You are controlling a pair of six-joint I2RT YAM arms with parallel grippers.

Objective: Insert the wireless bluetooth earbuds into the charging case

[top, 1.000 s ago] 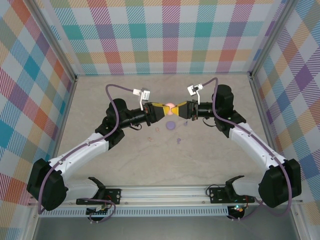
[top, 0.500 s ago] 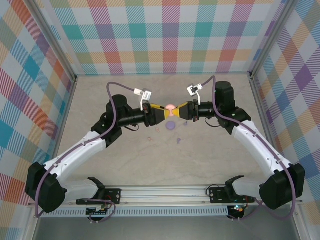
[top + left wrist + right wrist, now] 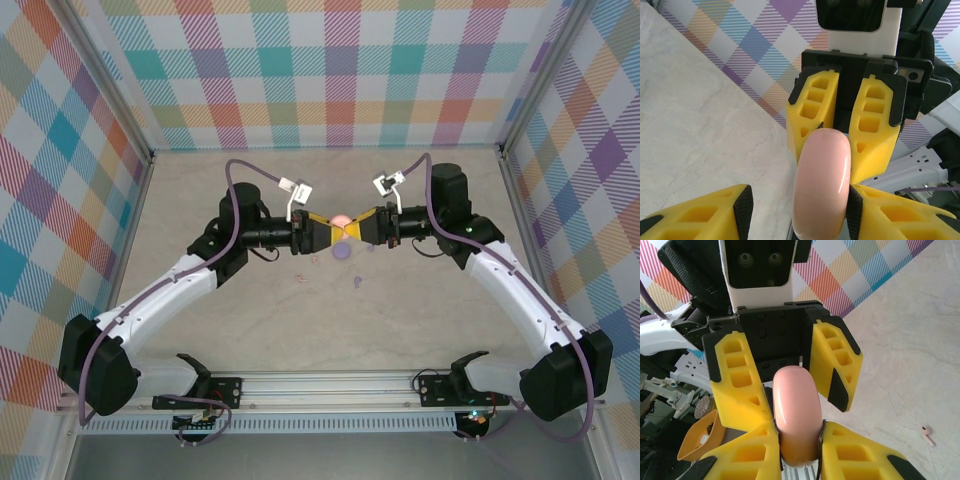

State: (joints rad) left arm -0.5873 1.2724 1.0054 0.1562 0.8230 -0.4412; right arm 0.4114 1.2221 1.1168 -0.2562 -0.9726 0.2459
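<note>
A pale, marble-veined desk sits inside a three-sided booth. The back wall, left wall and right wall are all covered in pastel plaid of teal, purple, orange, yellow and pink. Slim aluminium posts mark the rear corners, and a slotted aluminium rail runs along the near edge. The light is soft and even, casting faint shadows.
</note>
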